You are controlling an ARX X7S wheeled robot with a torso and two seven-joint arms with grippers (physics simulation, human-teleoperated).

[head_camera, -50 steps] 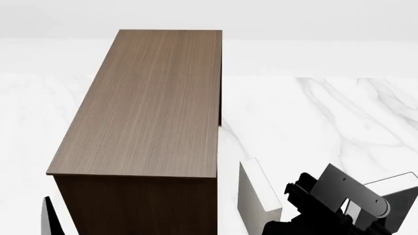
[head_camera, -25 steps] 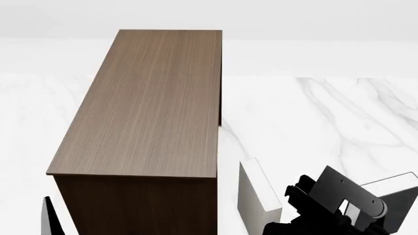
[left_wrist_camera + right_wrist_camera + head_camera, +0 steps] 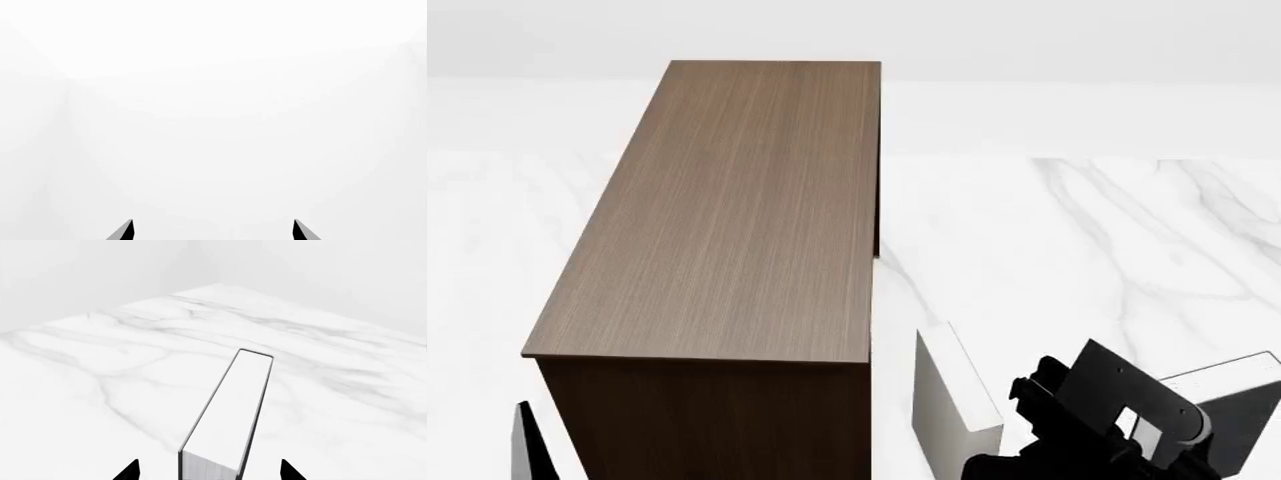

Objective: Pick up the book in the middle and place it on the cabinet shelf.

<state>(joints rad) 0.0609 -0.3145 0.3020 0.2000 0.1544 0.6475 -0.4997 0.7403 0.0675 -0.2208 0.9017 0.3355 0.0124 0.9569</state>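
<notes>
right gripper [image 3: 209, 469]: jaws spread, tips either side of the book [image 3: 230, 417], no contact seen | book upright on marble bench [image 3: 1121, 230], well right of cabinet shelf [image 3: 734, 200] | left gripper [image 3: 212, 230]: jaws apart, holding nothing

The book [image 3: 958, 405] stands upright on its edge on the white marble floor, well right of the right front corner of the cabinet shelf [image 3: 734, 215], grey covers around white page edges. The cabinet is a long dark brown wood-grain box, its flat top running away from me.
</notes>
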